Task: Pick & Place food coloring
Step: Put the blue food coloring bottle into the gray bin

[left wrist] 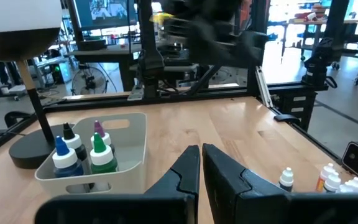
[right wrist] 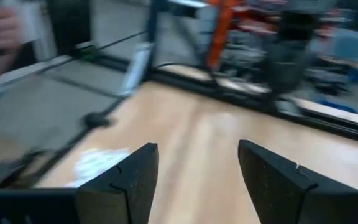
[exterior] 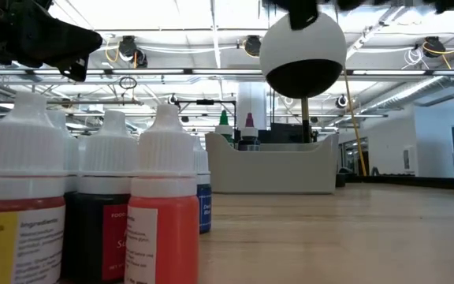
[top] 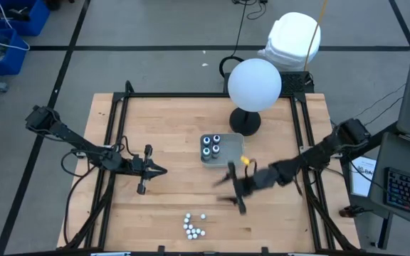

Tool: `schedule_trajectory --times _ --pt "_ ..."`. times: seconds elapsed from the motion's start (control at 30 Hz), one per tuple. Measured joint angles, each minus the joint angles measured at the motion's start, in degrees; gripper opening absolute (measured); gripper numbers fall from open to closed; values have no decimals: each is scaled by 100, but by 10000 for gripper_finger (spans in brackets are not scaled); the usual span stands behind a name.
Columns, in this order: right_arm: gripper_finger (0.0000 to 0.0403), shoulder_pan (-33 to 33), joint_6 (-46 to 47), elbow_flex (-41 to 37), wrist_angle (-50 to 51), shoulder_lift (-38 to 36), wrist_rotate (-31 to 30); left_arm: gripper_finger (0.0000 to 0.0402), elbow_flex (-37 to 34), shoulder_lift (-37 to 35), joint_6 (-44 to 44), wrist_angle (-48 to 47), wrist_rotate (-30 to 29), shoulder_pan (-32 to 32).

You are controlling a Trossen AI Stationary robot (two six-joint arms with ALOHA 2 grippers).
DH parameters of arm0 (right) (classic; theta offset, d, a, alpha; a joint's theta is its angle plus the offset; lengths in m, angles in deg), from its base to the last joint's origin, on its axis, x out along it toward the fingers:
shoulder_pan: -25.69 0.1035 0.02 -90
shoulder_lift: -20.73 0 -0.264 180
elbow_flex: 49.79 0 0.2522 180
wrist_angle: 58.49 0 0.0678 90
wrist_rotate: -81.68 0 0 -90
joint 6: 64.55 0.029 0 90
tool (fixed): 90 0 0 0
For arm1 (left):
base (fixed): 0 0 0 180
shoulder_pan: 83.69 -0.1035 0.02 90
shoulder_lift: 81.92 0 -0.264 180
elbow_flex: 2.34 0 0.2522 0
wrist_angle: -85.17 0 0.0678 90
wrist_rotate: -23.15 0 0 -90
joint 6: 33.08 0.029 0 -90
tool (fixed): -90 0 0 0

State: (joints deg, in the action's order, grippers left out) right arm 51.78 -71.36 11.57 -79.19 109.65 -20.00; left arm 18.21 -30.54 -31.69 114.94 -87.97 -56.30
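The food coloring [top: 195, 227] is seen as a tight cluster of small bottles standing on the wooden table [top: 169, 121] near its front edge, roughly midway between the two arms. From above only their white caps are shown; from table height the nearest bottles [exterior: 161, 207] are seen with ribbed white dropper caps, one body filled with red liquid, one dark, and one carrying a yellow and red label. Printed text is visible on the labels but most of it cannot be read.

More bottles [left wrist: 79, 154], with blue, green, purple and black tips, are held upright in the pale tray [top: 234, 151] near the table's centre, just beside the dark round base of a lamp with a white globe [top: 255, 84].

The left gripper [top: 156, 170] is held over the table's left part, well apart from the cluster, its fingers [left wrist: 180, 177] pressed together on nothing. The right gripper [top: 232, 188] is blurred, set in front of the tray, its fingers [right wrist: 134, 177] spread apart with nothing between them.
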Motion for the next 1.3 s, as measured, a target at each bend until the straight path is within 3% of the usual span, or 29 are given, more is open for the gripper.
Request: schedule_trajectory --times 0.13,0.37,0.63,1.03,1.3 --pt "204 367 48 15 -354 437 -6 26 0 -2 -45 3 1 2" --pt "207 361 476 194 -1795 1764 10 26 -2 0 -278 128 1 0" --pt "208 224 640 1504 -845 2987 426 26 -2 0 -127 132 -1 0" --pt "208 187 786 1412 -643 3069 431 26 -2 0 -151 121 3 2" --pt "208 217 766 953 -1185 3069 433 26 -2 0 -168 119 5 0"
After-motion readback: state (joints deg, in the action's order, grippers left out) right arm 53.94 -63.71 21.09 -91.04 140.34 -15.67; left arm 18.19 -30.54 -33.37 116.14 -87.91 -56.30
